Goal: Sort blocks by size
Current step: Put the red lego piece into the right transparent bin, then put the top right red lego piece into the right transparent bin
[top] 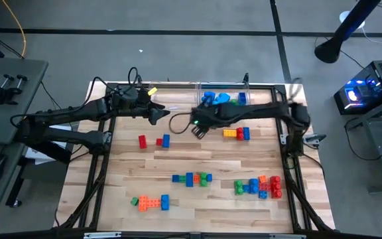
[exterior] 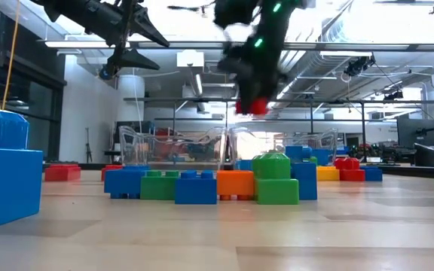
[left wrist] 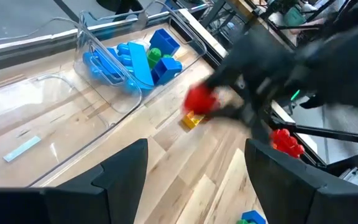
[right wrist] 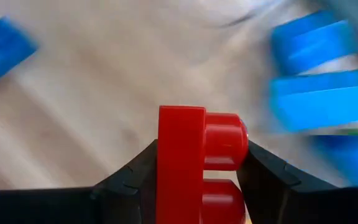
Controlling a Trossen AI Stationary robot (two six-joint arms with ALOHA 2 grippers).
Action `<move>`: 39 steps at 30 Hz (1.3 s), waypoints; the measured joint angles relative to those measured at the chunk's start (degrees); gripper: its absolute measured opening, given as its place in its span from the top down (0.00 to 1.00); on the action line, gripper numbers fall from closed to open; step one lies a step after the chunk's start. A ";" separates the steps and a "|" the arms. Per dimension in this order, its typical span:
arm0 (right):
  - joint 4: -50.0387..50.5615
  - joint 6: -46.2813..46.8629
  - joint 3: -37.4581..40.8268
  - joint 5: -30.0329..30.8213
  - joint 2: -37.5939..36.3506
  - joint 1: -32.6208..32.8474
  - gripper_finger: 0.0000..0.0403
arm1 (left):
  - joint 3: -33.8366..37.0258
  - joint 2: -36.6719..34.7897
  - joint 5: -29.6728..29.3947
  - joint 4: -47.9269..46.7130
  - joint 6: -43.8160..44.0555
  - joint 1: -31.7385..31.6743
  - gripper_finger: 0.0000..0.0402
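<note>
My right gripper (top: 197, 130) is shut on a red block (right wrist: 194, 158) and hangs above the table's far middle; the block also shows in the low view (exterior: 256, 106) and the left wrist view (left wrist: 199, 99). My left gripper (top: 159, 115) stands open in the air at the far left, holding nothing. Other blocks lie on the table: a red one (top: 142, 141), a red and blue pair (top: 163, 141), a yellow, red and blue row (top: 236, 133), a blue and green row (top: 191, 178), an orange and blue row (top: 151, 202) and a mixed cluster (top: 258, 186). My right gripper pinches the red block between its two fingers, one against the block's flat underside (right wrist: 164, 163) and the other against a stud's top (right wrist: 238, 149). The fingers slant downward from the table's right side. The block is lifted clear of the table.
Clear plastic bins stand along the table's far edge; one (top: 225, 98) holds several blue blocks and a green one (left wrist: 154, 55), and the one to its left (left wrist: 36, 106) shows no blocks inside. The table's wooden top (top: 204, 156) is bare between the groups of blocks.
</note>
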State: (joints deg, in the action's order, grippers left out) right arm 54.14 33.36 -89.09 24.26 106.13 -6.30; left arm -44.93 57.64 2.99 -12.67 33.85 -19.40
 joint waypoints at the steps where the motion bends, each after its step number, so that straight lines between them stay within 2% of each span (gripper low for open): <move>1: 1.77 -0.05 0.01 2.63 -2.05 -0.45 0.59 | 0.00 0.00 -0.05 0.00 0.00 0.00 0.37; 5: 9.11 0.18 -0.08 11.49 -8.30 -5.50 0.59 | 0.00 0.00 -0.92 0.03 0.22 0.00 0.37; 9: 14.43 3.87 0.01 15.61 -9.70 -12.43 0.59 | 0.00 -0.01 -1.25 0.03 0.61 0.00 0.37; 14: 14.15 2.68 0.01 9.81 -9.81 -19.66 0.38 | 0.00 0.00 -1.32 0.05 2.07 0.00 0.37; 17: 10.36 -1.64 0.01 6.50 -10.03 -21.03 0.27 | 0.00 0.00 -1.32 0.05 2.12 0.00 0.37; 20: 7.82 -5.26 -0.01 4.10 -10.43 -20.47 0.21 | 0.00 0.00 -1.33 0.05 2.08 0.00 0.37; 25: 13.88 -4.94 0.33 2.11 -12.35 -16.59 0.20 | 0.00 0.00 -1.32 -0.17 2.08 0.02 0.37; 27: 14.42 -4.07 3.96 1.48 -14.67 -14.42 0.20 | 0.00 -0.01 -1.31 -0.37 1.92 0.02 0.37; 30: 13.32 1.75 14.47 -3.39 -20.26 -12.00 0.19 | 0.00 0.00 -1.29 -0.65 1.09 0.02 0.37; 35: 2.69 16.59 32.70 -13.23 -31.75 -9.66 0.19 | 0.00 0.00 -1.32 -0.72 1.04 0.02 0.37; 39: -4.17 24.95 38.82 -13.70 -34.16 -8.40 0.20 | 0.00 0.09 -1.32 -0.74 1.49 0.02 0.37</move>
State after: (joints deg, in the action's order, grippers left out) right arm 49.96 58.31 -50.27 10.56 71.96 -14.70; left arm -44.93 57.74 1.67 -13.41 35.33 -19.38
